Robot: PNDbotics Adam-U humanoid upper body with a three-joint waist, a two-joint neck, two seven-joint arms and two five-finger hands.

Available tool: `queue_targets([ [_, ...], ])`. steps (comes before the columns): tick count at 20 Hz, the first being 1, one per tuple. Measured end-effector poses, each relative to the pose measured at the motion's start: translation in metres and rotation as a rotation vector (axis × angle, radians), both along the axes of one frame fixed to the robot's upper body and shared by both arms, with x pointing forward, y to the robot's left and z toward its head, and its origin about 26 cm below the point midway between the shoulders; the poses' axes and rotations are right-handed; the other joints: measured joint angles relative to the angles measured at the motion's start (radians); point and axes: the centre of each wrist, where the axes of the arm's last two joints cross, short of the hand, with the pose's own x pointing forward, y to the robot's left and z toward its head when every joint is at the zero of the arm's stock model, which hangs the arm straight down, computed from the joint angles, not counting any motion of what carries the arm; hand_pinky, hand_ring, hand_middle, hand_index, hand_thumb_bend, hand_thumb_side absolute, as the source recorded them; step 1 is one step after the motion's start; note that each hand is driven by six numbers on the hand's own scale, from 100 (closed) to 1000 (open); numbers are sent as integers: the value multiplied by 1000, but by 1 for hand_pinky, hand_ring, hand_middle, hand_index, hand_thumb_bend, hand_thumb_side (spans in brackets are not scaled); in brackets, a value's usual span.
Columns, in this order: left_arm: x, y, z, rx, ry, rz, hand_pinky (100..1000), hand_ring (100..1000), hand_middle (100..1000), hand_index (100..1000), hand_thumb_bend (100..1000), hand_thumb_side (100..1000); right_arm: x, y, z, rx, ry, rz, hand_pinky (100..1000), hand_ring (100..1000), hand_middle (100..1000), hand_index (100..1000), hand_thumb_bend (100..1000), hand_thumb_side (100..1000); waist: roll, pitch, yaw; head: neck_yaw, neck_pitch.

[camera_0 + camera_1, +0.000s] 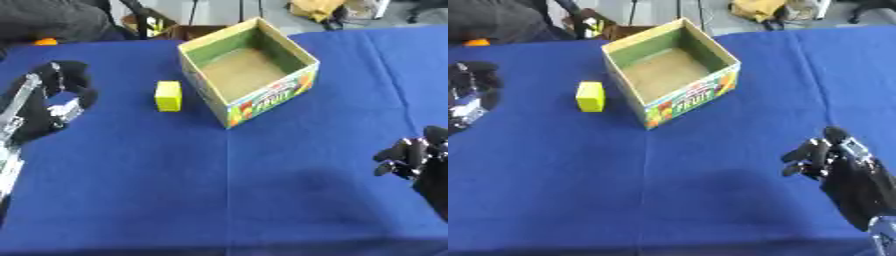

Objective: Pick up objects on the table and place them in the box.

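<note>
1. Yellow block (pixel 168 96) lies on the blue table (pixel 227 190), just left of your open box (pixel 249 70), toward the far edge.
2. Your left hand (pixel 54 97) hangs by the left edge, fingers curled, holding nothing.
3. Your right hand (pixel 833 162) is near the right edge, fingers curled, empty.

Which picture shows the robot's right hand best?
The right eye view: the right hand shows whole with its wrist, fingers curled, holding nothing. In the left eye view it sits at the right edge, partly cut off.
</note>
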Motion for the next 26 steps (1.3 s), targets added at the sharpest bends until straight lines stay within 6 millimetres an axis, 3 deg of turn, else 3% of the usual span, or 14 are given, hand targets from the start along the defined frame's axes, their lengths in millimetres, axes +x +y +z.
queue_targets([
  [7,37,3,35,407,57,3,687,698,671,815,585,474,-1,1,0,-1,5,10,558,630,467,389,100,697,2,-4,-22,0,0],
  [13,72,1,47,658,112,1,683,698,689,818,642,489,-1,2,-1,-4,10,18,558,629,467,389,100,698,7,-4,-43,2,0],
  [26,118,-11,17,842,257,-3,679,659,686,803,672,484,-2,5,-2,-11,13,37,558,630,467,388,100,699,7,-2,-85,14,0],
])
